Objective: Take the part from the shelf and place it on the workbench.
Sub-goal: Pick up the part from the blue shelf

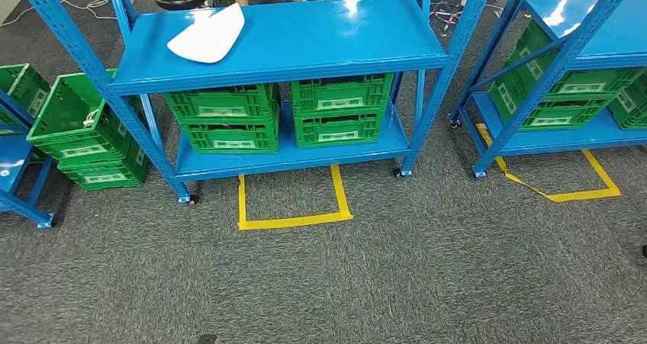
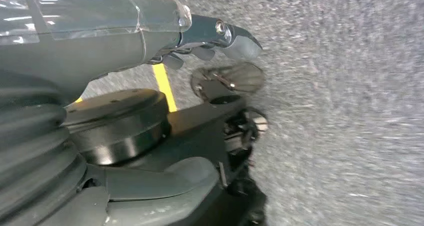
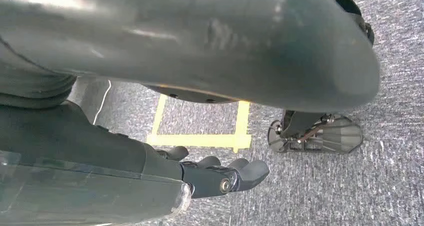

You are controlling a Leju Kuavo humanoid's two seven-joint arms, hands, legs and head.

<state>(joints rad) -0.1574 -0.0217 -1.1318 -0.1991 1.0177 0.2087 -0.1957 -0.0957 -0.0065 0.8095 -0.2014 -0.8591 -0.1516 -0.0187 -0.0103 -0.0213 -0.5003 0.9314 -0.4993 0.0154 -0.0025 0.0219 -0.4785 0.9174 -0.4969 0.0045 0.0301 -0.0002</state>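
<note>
Left hand (image 2: 210,40): hangs over grey carpet (image 2: 340,110). Fingers (image 2: 242,38) lie loosely extended, slightly bent, apart from one another, nothing between them. Holding nothing.

Right hand (image 3: 215,176): also hanging low above the carpet. Fingers (image 3: 250,170) splayed a little and gently curved, nothing in them. Holding nothing.

Just beyond the right hand, in the right wrist view, an outline of yellow tape (image 3: 200,138) is stuck to the carpet. A yellow strip runs past the left hand in the left wrist view as well.

Head view, moving outward. The tape outline on the carpet sits directly in front of a blue metal shelf unit (image 1: 290,54) on small castors. The white part (image 1: 207,33) lies flat on the unit's upper board, toward its left end, near the rear edge, untouched by either hand. It is a thin, curved white panel; finer shape cannot be told.

On the lower board, under the part: stacked green crates (image 1: 278,115), two stacks side by side, touching or nearly so.

To the left, more green crates (image 1: 80,130) stacked beside the shelf's left front leg. To the right, a second blue shelf unit (image 1: 564,69) carrying green crates on its lower board, with another yellow tape outline (image 1: 564,184) on the carpet in front of it.
</note>
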